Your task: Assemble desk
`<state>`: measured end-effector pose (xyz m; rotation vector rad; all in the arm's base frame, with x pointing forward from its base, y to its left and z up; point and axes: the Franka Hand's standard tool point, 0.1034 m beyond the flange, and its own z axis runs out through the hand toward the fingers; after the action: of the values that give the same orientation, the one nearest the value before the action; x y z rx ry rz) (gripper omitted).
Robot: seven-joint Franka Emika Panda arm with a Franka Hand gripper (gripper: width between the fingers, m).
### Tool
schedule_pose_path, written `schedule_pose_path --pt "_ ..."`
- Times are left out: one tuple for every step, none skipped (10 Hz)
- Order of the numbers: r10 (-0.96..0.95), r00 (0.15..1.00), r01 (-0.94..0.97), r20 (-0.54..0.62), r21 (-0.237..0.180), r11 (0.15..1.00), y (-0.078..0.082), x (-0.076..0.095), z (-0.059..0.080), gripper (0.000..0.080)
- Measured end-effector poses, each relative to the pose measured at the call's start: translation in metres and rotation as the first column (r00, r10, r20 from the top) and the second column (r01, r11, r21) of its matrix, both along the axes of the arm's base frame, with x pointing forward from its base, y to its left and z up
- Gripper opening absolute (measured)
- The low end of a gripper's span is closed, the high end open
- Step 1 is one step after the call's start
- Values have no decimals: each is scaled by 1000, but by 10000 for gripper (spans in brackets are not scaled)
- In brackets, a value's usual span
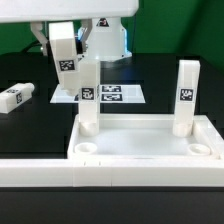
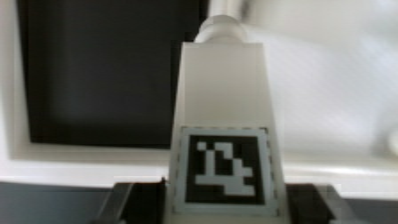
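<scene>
In the exterior view the desk's tabletop [image 1: 145, 150] lies rim-up from the centre toward five o'clock, its near side against a long low wall [image 1: 40, 172] that runs across at six o'clock. Two legs stand upright in its far corners: the left upright leg [image 1: 88, 100] near the centre and the right upright leg [image 1: 187, 96] at three o'clock. The two near corner sockets [image 1: 88, 147] are open. A loose leg [image 1: 16, 97] lies flat on the black table [image 1: 30, 125] at nine o'clock, well apart from the tabletop. The marker board [image 1: 118, 94] lies behind the left upright leg.

At eleven o'clock the arm carries the held leg [image 1: 66, 62], slightly tilted, just beyond the left upright leg. From here the gripper's fingers show on either side of the held leg, and whether the leg's lower end touches anything cannot be told.

The wrist view shows the grip up close: the gripper [image 2: 222, 203] is clamped on the held leg [image 2: 222, 100], with dark fingers [image 2: 135, 203] pressed against both sides at its tagged end. The far end of the leg carries a small rounded peg [image 2: 224, 30]. Behind it are a white rim and the black table, both blurred.
</scene>
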<state>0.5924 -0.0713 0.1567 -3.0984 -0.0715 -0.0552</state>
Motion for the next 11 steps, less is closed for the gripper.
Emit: schedule_pose_path --pt "6 1000 -6 3 1 1000 9 2 0 293" --pt "14 1000 -14 5 1 1000 16 2 -1 294" --pt "15 1000 -15 5 1 1000 15 2 -2 294" --pt "15 1000 -15 4 1 1000 15 2 -2 294" --pt "15 1000 -15 4 1 1000 15 2 -2 294" --pt "7 1000 -7 3 1 1000 16 2 -3 294" --pt "-29 1000 29 5 6 1000 29 5 -3 294" --pt "-45 999 45 6 11 999 47 11 -4 294" --pt "-80 997 80 10 15 997 64 21 -5 294" --pt "-112 994 111 14 19 994 79 31 -8 294" --pt "-118 993 118 16 19 993 86 35 -11 294"
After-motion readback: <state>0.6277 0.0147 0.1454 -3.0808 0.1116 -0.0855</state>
